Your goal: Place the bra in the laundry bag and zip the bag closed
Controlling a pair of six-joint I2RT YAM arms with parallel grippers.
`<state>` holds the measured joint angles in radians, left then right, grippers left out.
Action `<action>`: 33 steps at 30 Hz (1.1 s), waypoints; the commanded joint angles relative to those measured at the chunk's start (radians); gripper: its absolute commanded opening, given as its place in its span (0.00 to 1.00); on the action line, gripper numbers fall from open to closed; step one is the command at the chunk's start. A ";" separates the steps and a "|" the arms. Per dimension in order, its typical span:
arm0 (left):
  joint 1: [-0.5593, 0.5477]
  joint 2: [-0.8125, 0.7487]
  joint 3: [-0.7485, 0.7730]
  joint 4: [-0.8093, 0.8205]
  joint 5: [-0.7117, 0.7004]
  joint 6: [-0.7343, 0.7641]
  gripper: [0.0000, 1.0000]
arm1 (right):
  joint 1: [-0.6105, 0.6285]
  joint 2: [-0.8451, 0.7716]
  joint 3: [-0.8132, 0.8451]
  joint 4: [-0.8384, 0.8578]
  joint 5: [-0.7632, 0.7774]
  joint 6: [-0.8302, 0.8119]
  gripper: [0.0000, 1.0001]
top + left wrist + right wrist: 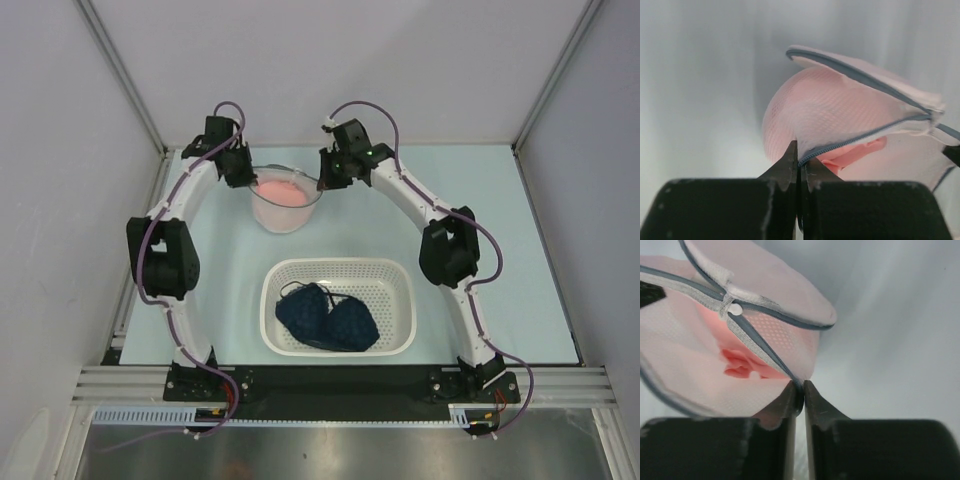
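Pale blue worktop (480,200), white walls (330,60). One bag (285,212), pink cloth (283,190) inside, by the far edge; one basket (340,265) holding one dark bra (328,318) nearer. Two arms; left gripper (799,161) and right gripper (799,388) each clamp the bag's rim.

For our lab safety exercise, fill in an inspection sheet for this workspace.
Surface: pale blue table.
Job's things: laundry bag, lid open, pink garment inside.
Clutter: white perforated basket holding a dark blue bra.
Grippers: left gripper and right gripper, fingers shut on the laundry bag's zip rim.
Cables: purple cables along both arms.
Surroundings: plain walls, metal frame.
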<state>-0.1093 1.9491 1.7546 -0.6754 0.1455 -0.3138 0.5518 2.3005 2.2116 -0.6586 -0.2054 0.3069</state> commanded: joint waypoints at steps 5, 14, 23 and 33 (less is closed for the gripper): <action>0.068 -0.005 -0.045 0.057 -0.021 -0.011 0.44 | -0.004 -0.054 0.033 -0.099 0.027 -0.041 0.66; 0.030 -0.335 -0.234 0.092 -0.222 0.002 0.84 | 0.106 -0.427 -0.335 -0.213 0.412 -0.091 1.00; -0.188 -0.671 -0.476 0.120 -0.259 0.010 0.85 | 0.263 -0.778 -0.855 -0.148 0.341 0.035 1.00; -0.427 -0.912 -0.773 0.165 -0.208 -0.114 0.80 | 0.399 -0.863 -1.187 0.077 0.118 0.120 1.00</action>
<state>-0.4488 1.1179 1.0481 -0.5453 -0.0750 -0.3531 0.9028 1.4567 1.0534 -0.7033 -0.0486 0.3843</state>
